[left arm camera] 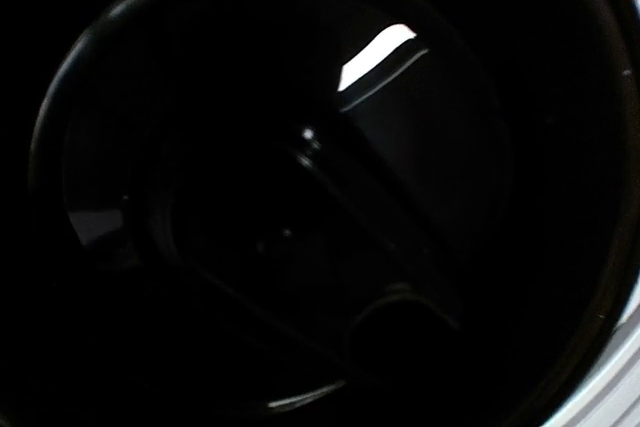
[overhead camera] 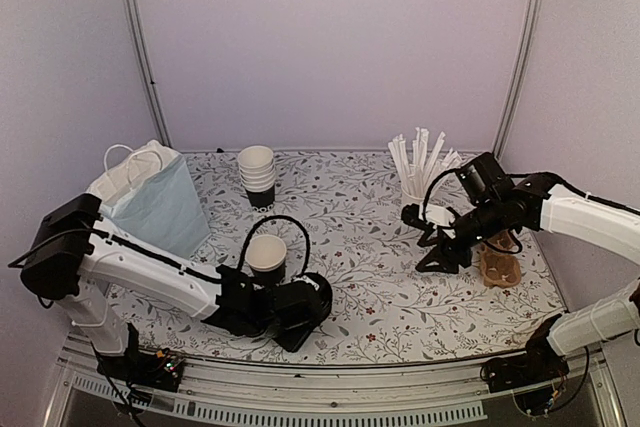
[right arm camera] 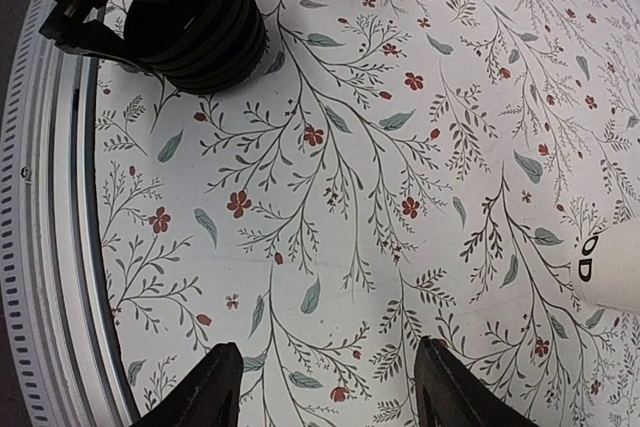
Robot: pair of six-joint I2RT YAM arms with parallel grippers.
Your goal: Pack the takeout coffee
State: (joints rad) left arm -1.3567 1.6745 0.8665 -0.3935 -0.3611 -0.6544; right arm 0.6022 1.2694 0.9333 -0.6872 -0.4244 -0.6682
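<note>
Right end effector [right arm camera: 328,355] spread over tablecloth [right arm camera: 400,97]; left end effector [overhead camera: 298,312], near rail [overhead camera: 350,379], state unclear.

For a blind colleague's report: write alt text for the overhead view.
On a floral table, the left hand sits low beside a lidless black paper cup, while the right hand hovers near a cardboard cup carrier. Farther back stand a white paper bag, a stack of cups and a cup of wrapped straws.

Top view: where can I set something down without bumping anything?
Bare cloth runs down the middle, between the open black cup and the right fingers, and back between the cup stack and the straws. Crowded: front left around the left arm, right edge by the cardboard carrier.
</note>
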